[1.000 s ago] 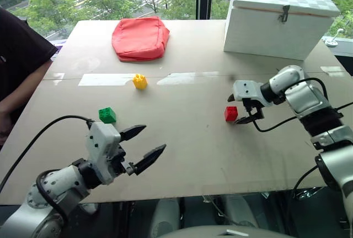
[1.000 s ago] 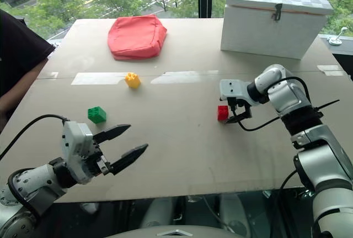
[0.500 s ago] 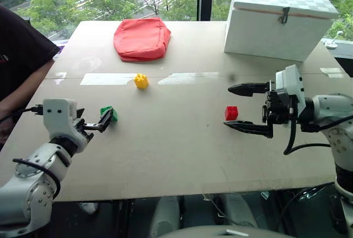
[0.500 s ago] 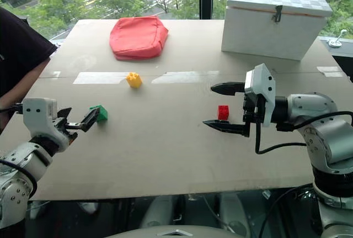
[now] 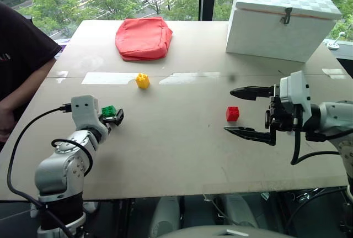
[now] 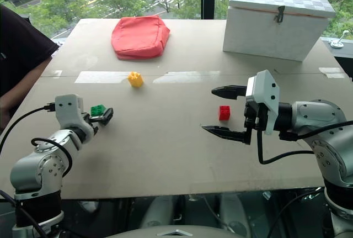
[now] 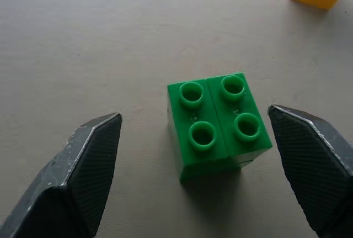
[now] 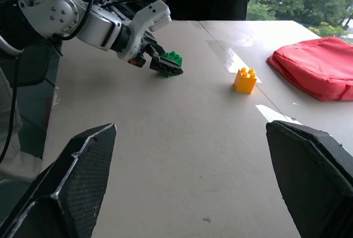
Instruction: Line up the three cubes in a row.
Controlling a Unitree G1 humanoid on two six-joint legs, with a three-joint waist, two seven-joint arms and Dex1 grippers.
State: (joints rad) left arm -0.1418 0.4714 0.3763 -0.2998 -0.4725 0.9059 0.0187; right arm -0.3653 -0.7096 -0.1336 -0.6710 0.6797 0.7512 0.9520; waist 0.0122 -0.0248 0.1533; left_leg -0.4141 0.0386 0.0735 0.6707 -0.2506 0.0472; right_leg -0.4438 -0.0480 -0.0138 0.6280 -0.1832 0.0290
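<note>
The green cube [image 7: 218, 123] sits on the table [image 5: 182, 155] studs up, directly between the two fingers of the left pincer [image 7: 203, 169]. One finger [image 7: 88, 166] stands clear of the cube with bare table showing between; the other [image 7: 309, 160] is just beside the cube's far face, with a narrow gap. So this pincer is partly open around the cube and grips nothing yet. The cube lies slightly skewed to the line of the fingers, so closing would probably nudge it square first.

In the head views the green cube [image 5: 108, 110] lies at about 9 o'clock on the table, the yellow cube [image 5: 143, 80] at about 1 o'clock from it and well apart, and the red cube [image 5: 232, 114] far off toward 3 o'clock. The left arm is plainly the nearer one for green.

The right pincer [image 5: 248, 112] hangs wide open and empty, its fingers pointing toward 9 o'clock, one finger either side of the red cube's position but raised off the table, as far as I can judge.

Beyond the cubes, a red fabric pouch [image 5: 143, 38] lies at 11 o'clock and a white box [image 5: 281, 20] at 1 o'clock.
</note>
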